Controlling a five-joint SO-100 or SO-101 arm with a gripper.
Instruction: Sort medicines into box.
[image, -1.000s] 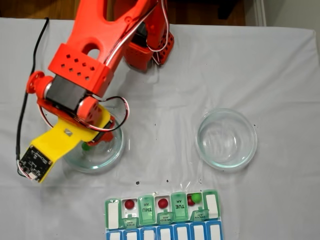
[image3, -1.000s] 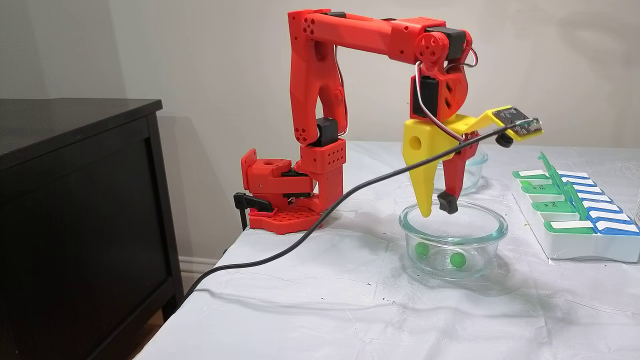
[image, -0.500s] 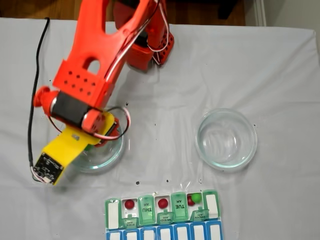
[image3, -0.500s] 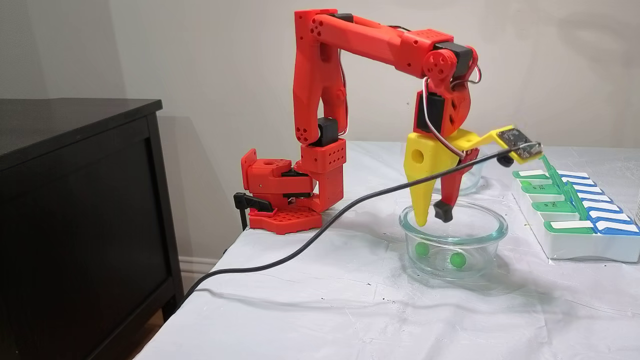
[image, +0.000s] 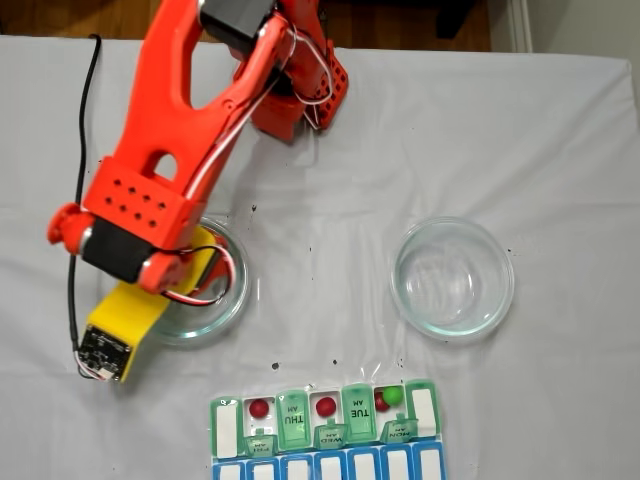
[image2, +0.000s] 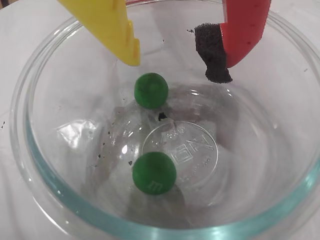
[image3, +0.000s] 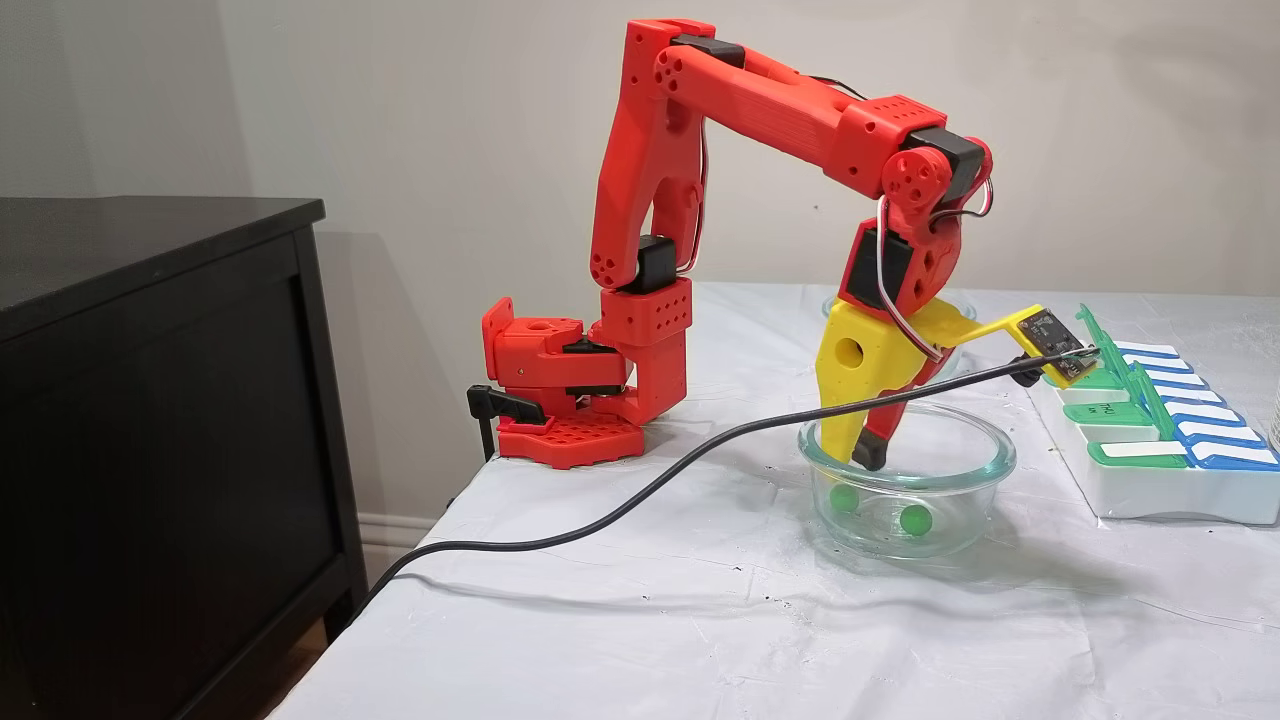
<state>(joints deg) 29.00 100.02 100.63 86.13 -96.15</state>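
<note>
A white cloth covers the tabletop, creased and dotted with small black specks (some lie inside a dish too). Two round clear glass dishes stand on it well apart: one at the right of the top-down fixed view, the other nearer the side camera. A black cable trails off the tabletop's edge. A dark cabinet stands beside the tabletop against a pale wall.
</note>
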